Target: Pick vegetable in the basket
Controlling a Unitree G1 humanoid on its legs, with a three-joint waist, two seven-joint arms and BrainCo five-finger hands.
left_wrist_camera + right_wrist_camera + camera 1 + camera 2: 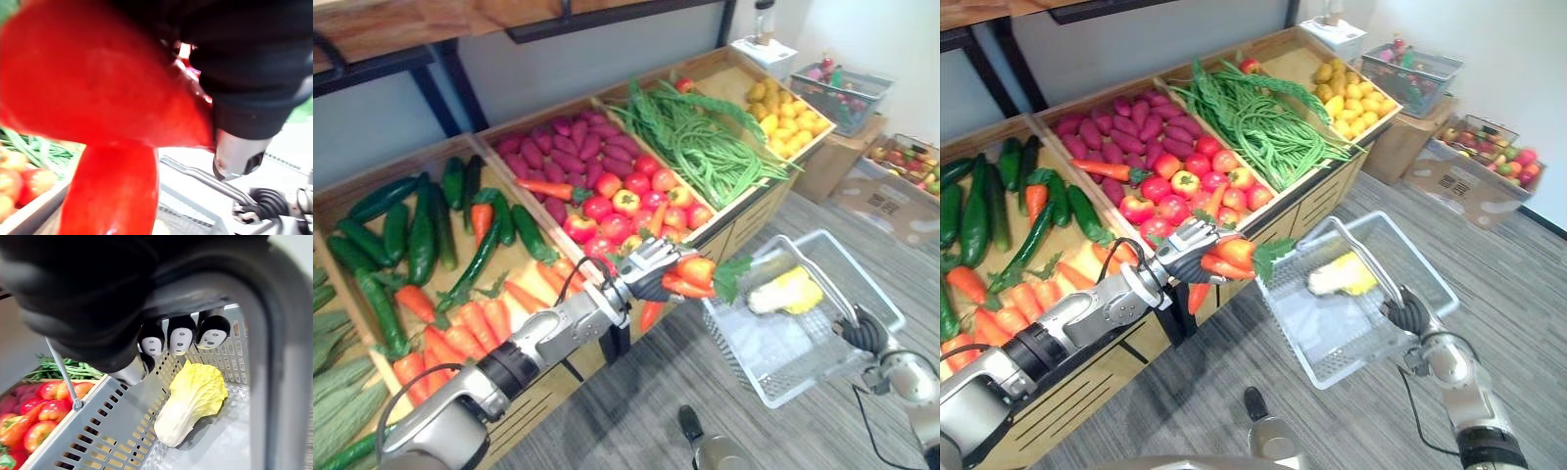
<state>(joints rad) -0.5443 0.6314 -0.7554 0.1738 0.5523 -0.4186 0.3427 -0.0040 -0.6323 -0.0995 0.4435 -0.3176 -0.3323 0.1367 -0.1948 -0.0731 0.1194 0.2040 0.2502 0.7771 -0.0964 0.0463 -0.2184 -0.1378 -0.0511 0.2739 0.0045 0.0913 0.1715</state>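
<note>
1. Eye views: left hand [646, 269], curled round carrots [693, 272], hovers at the basket [759, 362] rim; cabbage [786, 291] lies inside.
2. Left wrist: carrots near the handle [205, 177]; letting go early could drop them outside.
3. Right wrist: right hand [178, 338] wraps the handle; a tilt might spill.

Leafy orange carrots [693, 272] beside grey basket [759, 357]

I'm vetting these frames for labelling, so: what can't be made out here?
- Left wrist view: the carrots sit against the lens, blurred, hiding the grip of the left hand; their count is unclear.
- Eye views: the dark cover of the right hand hides its fingers on the handle.
- Right wrist view: that cover blocks part of the basket beyond the cabbage.
- Eye views: what the far crate holds is too small to name.
</note>
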